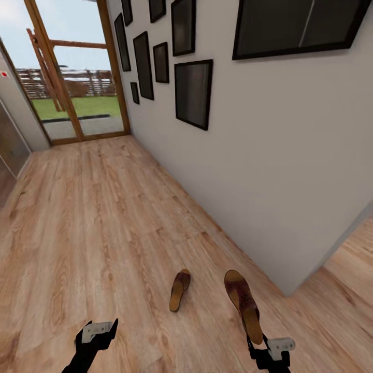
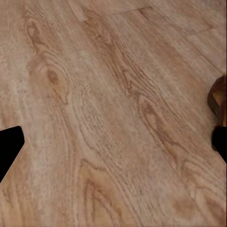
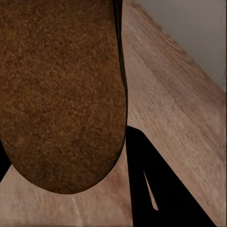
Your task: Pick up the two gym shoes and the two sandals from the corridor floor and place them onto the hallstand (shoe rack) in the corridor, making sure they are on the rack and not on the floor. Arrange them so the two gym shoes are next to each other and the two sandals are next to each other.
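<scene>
My right gripper (image 1: pixel 259 339), down at about five o'clock in my head view, is clenched on the heel end of one brown sandal (image 1: pixel 242 304), which I hold clear of the corridor floor (image 1: pixel 103 217) with its toe pointing away toward twelve o'clock; from my right wrist its rough brown sole (image 3: pixel 61 94) sits close against the lens, with one dark finger (image 3: pixel 161 189) beside it. The other sandal (image 1: pixel 179 289) lies on the planks near six o'clock, just left of the held one and apart from it, toe slanting toward one o'clock. My left gripper (image 1: pixel 98 331) hangs at seven o'clock with its jaws released, spread wide over bare wood, and the edge of a sandal (image 2: pixel 218 97) peeks in beside one fingertip (image 2: pixel 220 142). A grey wall (image 1: pixel 269 171) hung with dark picture frames (image 1: pixel 193 93) runs up the right, and a glazed door (image 1: pixel 77 77) stands at eleven o'clock.
</scene>
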